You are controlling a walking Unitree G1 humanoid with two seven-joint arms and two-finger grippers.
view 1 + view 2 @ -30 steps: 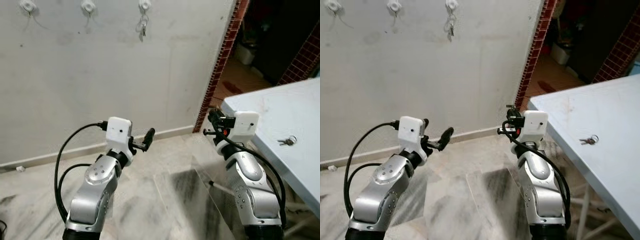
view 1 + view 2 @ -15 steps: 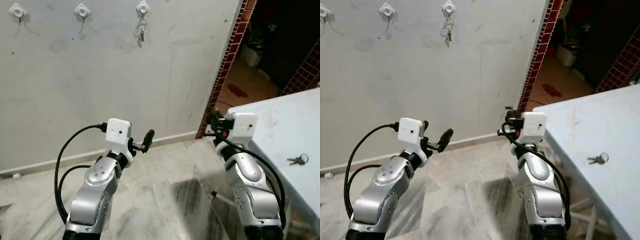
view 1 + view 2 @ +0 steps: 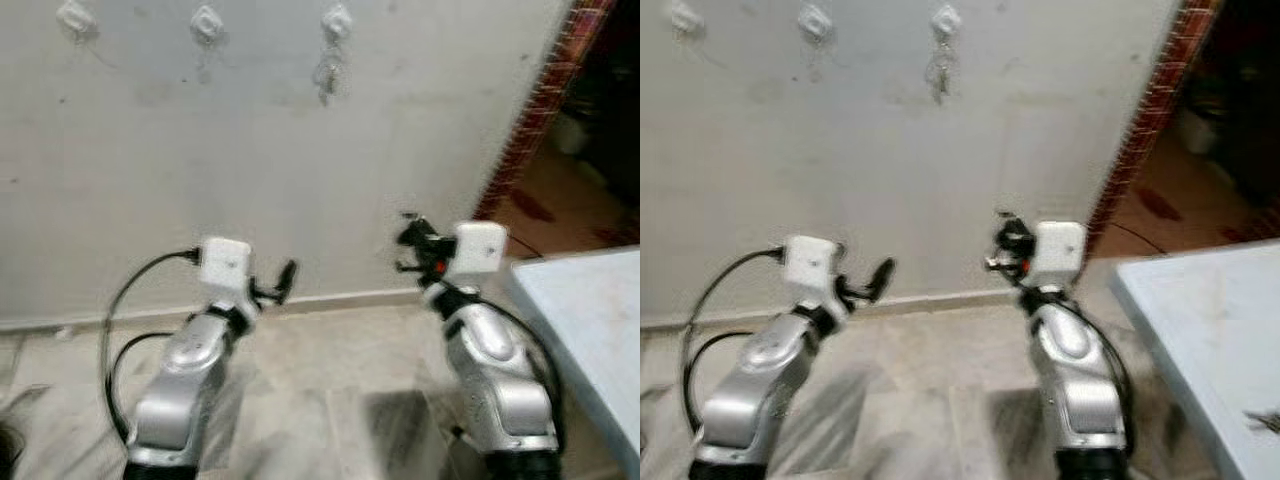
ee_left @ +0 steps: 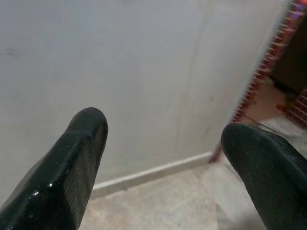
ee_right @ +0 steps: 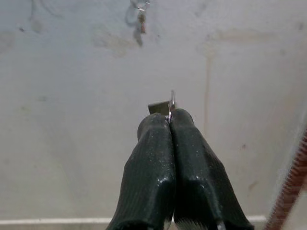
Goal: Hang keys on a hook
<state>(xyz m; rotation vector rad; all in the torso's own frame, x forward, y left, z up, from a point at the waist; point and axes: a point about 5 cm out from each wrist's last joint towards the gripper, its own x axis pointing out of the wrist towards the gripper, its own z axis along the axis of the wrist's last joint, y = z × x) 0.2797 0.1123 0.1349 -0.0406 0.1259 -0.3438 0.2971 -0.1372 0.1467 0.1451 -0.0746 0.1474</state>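
**A:** So where's the key at? From the right wrist cam I can see the right pincer [image 5: 170, 117] with its two black fingers pressed together, pinching a small silver metal key [image 5: 163, 106] that pokes out past the tips.

**B:** Yep, and it's held up in front of the off-white plaster wall [image 3: 200, 150], well below the row of three white wall hooks [image 3: 205, 22]. The rightmost white hook [image 3: 336, 20] already has a bunch of keys [image 3: 325, 76] dangling from it (everything's pretty blurry, mind).

**A:** And the left pincer [image 4: 163, 158]?

**B:** Spread wide, gripping nothing, pointed at the wall and the pale skirting board [image 4: 153, 172]. The light blue table [image 3: 1200, 330] sits off to the robot's right, with a second set of keys [image 3: 1265, 421] lying near its edge.
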